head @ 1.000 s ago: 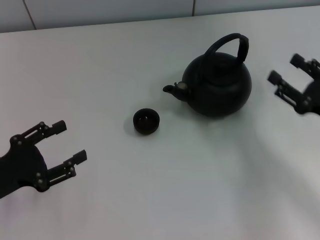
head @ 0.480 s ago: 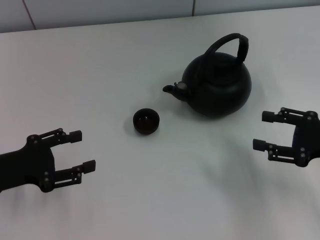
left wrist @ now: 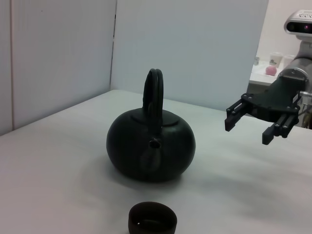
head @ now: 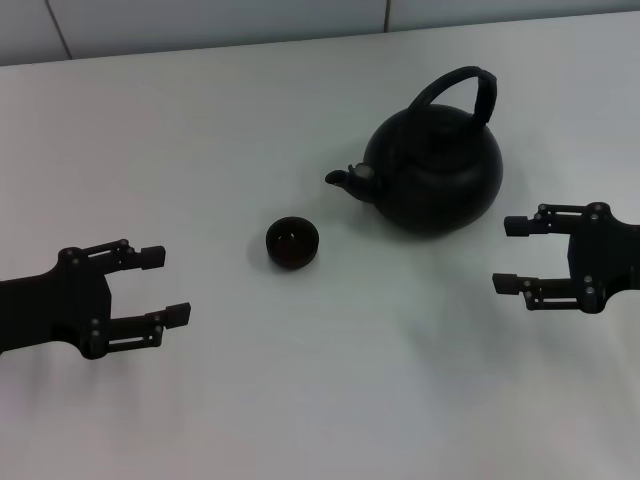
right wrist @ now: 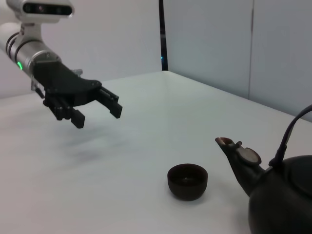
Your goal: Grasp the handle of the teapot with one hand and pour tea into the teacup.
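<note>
The matte black teapot [head: 435,170] stands upright on the white table, spout pointing toward the teacup, its arched handle [head: 470,85] over the top. The tiny dark teacup [head: 292,243] sits just off the spout, on its left-front side. My right gripper [head: 509,255] is open and empty, hovering to the front right of the teapot, fingers pointing left past its front and apart from it. My left gripper [head: 166,286] is open and empty, left of the teacup. The left wrist view shows the teapot [left wrist: 151,146], handle [left wrist: 155,92], teacup [left wrist: 152,220] and right gripper [left wrist: 247,130].
The white table [head: 330,400] ends at a wall along the far edge [head: 300,20]. The right wrist view shows the teacup [right wrist: 187,181], the teapot's spout [right wrist: 234,151] and the left gripper [right wrist: 97,116] beyond them.
My right gripper has swung from the teapot's far right side to its front right and now points left past its front. My left gripper has shifted slightly right and levelled. Both stay open.
</note>
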Controlling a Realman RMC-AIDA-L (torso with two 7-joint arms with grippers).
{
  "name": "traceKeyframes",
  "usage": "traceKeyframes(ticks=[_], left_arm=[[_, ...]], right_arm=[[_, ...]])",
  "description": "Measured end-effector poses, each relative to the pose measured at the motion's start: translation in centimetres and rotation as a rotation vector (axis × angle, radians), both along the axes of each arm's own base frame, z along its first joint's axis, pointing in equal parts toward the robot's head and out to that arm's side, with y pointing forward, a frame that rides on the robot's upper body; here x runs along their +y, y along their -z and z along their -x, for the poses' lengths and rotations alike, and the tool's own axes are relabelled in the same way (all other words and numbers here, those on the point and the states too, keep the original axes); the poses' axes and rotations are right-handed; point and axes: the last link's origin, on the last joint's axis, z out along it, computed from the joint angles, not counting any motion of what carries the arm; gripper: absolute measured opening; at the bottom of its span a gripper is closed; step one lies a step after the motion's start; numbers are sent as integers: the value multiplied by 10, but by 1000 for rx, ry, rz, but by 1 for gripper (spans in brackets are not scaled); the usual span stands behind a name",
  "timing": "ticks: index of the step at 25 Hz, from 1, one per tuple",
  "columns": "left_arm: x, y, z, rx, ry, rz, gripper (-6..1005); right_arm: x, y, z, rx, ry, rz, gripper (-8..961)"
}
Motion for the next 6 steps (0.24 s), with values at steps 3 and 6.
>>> traceKeyframes(ticks=[3, 6], left_arm=[[1, -3, 1, 5, -4, 1, 782], [2, -6, 2, 9, -19, 6, 782]], right_arm=[[4, 1, 2, -16, -5, 18, 725], [8, -1, 3, -31, -3, 32, 725]])
